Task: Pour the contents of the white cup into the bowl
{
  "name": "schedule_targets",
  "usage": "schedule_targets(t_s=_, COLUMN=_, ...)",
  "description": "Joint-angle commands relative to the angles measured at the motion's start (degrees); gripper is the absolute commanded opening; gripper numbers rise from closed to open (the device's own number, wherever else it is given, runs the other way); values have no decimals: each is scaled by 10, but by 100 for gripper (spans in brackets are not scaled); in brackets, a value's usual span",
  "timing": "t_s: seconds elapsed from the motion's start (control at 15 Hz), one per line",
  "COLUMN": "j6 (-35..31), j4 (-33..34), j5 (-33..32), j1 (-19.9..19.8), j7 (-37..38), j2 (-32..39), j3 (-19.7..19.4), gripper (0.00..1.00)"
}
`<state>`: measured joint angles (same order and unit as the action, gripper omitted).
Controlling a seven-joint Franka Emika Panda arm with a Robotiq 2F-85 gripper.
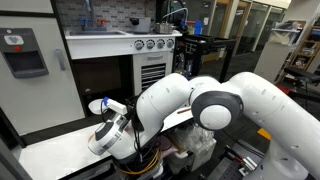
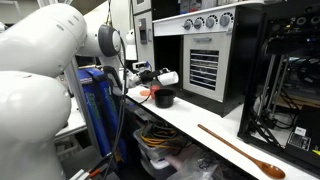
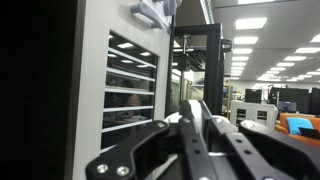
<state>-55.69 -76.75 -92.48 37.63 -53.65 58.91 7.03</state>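
**Cup held on its side over the bowl**

The cup (image 2: pixel 168 77) shows best in an exterior view, small and pale, lying tipped with its mouth towards the appliance (image 2: pixel 205 60). It hangs just above the bowl (image 2: pixel 163 98), a dark round shape on the table (image 2: pixel 205 125). What is in either vessel cannot be made out. The gripper (image 2: pixel 150 74) is a dark blur at the cup's near end. It appears clamped on the cup, though the fingers themselves are too small to separate.

In the wrist view the black linkages of the gripper fill the lower edge and draw together towards the middle. The bowl is not visible there, only white parts of the cup, the appliance's slatted vent and, blurred at the top, a knob.

Just beside the bowl, on the arm's side, sits a salmon-red shape (image 2: pixel 145 95), partly hidden by the gripper and cables. Further along the table, well apart from the bowl, lies a wooden spoon (image 2: pixel 240 150).

In both exterior views the arm (image 1: pixel 220 105) takes up much of the picture. In one it blocks the bowl altogether, and its tip ends in a pale jumble near the table edge that is hard to read.
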Motion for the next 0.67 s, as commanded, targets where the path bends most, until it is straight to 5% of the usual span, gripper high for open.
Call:
schedule_targets(t_s=0.0, j6=-14, j4=-36, j5=-18, j1=-6, j7=-18, j2=-26, j3=7, gripper=2)
schedule_targets(t_s=0.6, j6=-16, j4=-57, j5=-32, j1=-8, j7=-35, j2=-33, j3=7, gripper=2)
